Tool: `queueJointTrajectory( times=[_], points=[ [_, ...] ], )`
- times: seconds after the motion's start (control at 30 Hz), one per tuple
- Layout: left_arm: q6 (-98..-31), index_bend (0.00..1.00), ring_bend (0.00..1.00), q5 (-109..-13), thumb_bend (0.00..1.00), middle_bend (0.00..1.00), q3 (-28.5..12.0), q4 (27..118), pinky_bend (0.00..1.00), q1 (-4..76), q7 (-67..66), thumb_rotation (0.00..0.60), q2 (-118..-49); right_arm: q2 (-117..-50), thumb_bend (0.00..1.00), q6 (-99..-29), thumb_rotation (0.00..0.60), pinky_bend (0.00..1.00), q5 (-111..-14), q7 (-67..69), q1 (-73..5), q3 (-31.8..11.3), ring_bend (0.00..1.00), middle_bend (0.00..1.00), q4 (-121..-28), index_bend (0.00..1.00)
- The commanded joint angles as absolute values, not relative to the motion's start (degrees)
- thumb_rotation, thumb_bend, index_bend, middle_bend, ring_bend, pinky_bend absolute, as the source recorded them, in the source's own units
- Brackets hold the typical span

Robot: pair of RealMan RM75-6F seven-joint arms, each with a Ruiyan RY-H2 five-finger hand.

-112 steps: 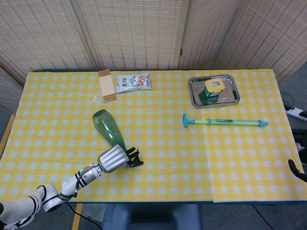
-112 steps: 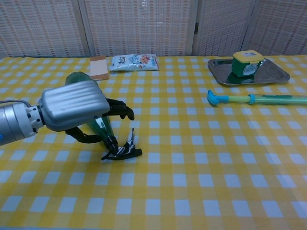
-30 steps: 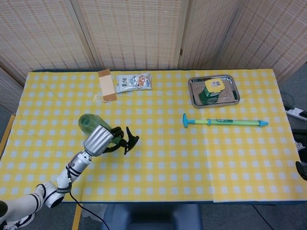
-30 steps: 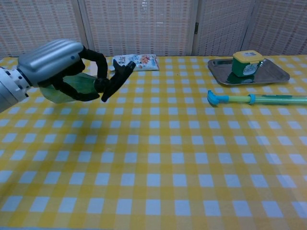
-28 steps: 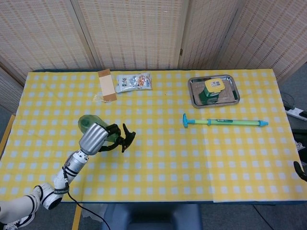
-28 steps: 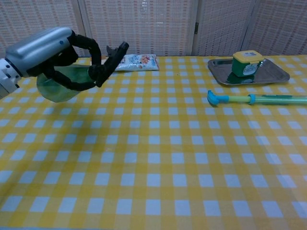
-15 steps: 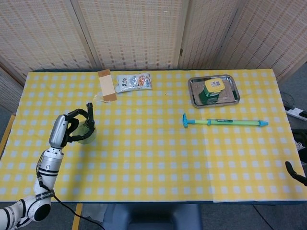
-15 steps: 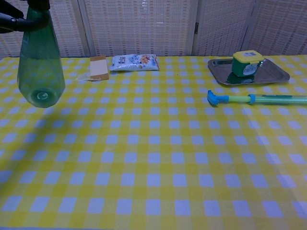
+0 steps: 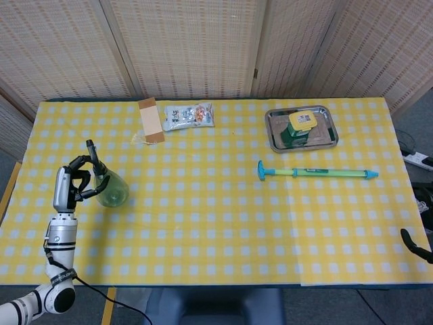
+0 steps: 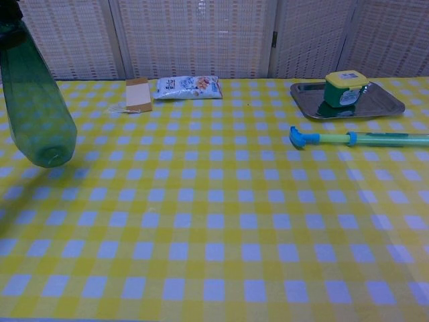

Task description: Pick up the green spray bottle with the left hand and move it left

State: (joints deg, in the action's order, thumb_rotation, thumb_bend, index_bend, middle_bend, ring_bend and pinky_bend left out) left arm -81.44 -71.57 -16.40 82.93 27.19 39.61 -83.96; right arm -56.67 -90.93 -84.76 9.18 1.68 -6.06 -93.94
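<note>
One object concerns you: green spray bottle [image 9: 110, 192], base-down and tilted, grasped by your left hand [image 9: 70, 187] near the table's [image 9: 223, 223] left edge; lower it along that axis.

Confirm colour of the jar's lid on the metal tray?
Yellow lid on a green jar, clearest in the chest view.

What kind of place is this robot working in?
Probably an indoor test or demo setup rather than a lived-in home: a table under a yellow checked cloth, woven screen panels closing it off behind, and unrelated props laid out apart, such as a metal tray and a snack packet.
</note>
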Motion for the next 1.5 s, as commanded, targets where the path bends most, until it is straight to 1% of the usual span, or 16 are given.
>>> queueJointTrajectory(
  times=[0.03, 0.37, 0.93, 1.03, 1.13, 1.23, 1.3, 1.37, 1.5],
  points=[
    [-82.3, 0.66, 1.0, -71.3, 0.42, 0.73, -17.8, 80.6, 1.0, 26.1, 42.5, 0.6, -85.9, -56.7, 0.35, -91.0, 0.6, 0.0, -84.8, 9.1, 1.7, -6.0, 0.0, 0.0, -93.9, 0.0],
    [-81.5, 0.67, 1.0, -71.9, 0.42, 0.73, -18.2, 76.6, 1.0, 25.2, 43.9, 0.6, -89.5, -56.7, 0.35, -90.7, 0.6, 0.0, -85.0, 8.9, 1.5, -5.8, 0.0, 0.0, -93.9, 0.0],
    [-78.2, 0.67, 1.0, -71.8, 0.42, 0.73, -19.5, 71.5, 1.0, 24.9, 45.7, 0.6, -92.1, -56.7, 0.35, -90.2, 0.6, 0.0, -85.7, 8.5, 1.4, -5.1, 0.0, 0.0, -93.7, 0.0],
    [-78.1, 0.64, 1.0, -72.5, 0.42, 0.73, -19.3, 70.7, 1.0, 24.7, 46.5, 0.6, -92.4, -56.7, 0.35, -90.2, 0.6, 0.0, -85.8, 8.4, 1.4, -5.0, 0.0, 0.0, -93.7, 0.0],
    [-78.3, 0.58, 1.0, -73.8, 0.42, 0.7, -19.0, 70.0, 1.0, 24.6, 47.8, 0.6, -92.4, -56.7, 0.35, -90.2, 0.6, 0.0, -85.9, 8.4, 1.4, -4.8, 0.0, 0.0, -93.8, 0.0],
    [-78.3, 0.52, 1.0, -75.0, 0.42, 0.62, -18.5, 69.7, 1.0, 24.5, 48.7, 0.6, -92.3, -56.6, 0.35, -90.2, 0.6, 0.0, -86.1, 8.4, 1.4, -4.7, 0.0, 0.0, -93.8, 0.0],
    [-78.4, 0.49, 1.0, -75.9, 0.39, 0.57, -18.2, 69.5, 1.0, 24.5, 49.4, 0.6, -92.1, -56.6, 0.35, -90.2, 0.6, 0.0, -86.2, 8.4, 1.4, -4.6, 0.0, 0.0, -93.8, 0.0],
    [-78.4, 0.46, 1.0, -76.4, 0.34, 0.53, -18.0, 69.5, 1.0, 24.4, 50.2, 0.6, -91.9, -56.6, 0.35, -90.2, 0.6, 0.0, -86.2, 8.4, 1.4, -4.6, 0.0, 0.0, -93.8, 0.0],
    [-78.1, 0.42, 1.0, -76.5, 0.26, 0.49, -18.1, 69.7, 1.0, 24.4, 50.7, 0.6, -91.7, -56.6, 0.35, -90.3, 0.6, 0.0, -86.3, 8.4, 1.4, -4.6, 0.0, 0.0, -93.8, 0.0]
  ],
)
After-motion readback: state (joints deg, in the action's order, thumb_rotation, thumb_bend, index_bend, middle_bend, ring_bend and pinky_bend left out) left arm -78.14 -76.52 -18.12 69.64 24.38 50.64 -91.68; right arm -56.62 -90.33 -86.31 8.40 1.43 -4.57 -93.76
